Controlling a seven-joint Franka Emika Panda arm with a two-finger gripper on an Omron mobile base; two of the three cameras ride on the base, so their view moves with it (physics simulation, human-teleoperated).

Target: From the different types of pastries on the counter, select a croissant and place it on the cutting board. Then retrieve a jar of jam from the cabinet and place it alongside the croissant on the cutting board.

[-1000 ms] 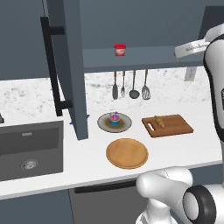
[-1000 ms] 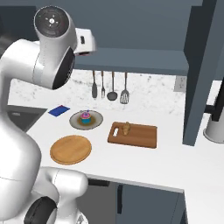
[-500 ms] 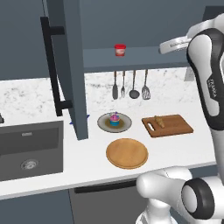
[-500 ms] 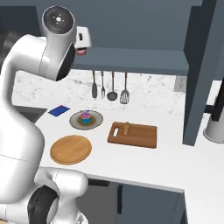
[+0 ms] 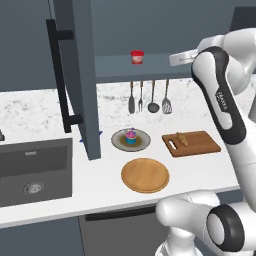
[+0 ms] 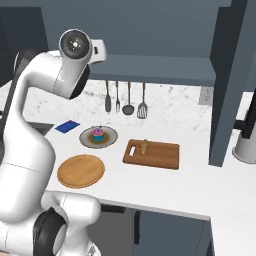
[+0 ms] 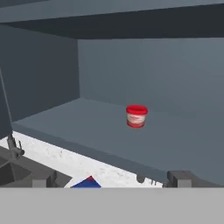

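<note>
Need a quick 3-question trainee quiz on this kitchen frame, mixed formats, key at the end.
1. True or false: the small golden-brown croissant lies on the rectangular brown wooden cutting board.
2. Where is the small red-lidded jar of jam?
A. on the round wooden plate
B. on the open cabinet shelf
C. in the sink
3. Fill in: the cupcake with pink frosting sits on a grey ___.

Key: 1 true; 2 B; 3 plate.
</note>
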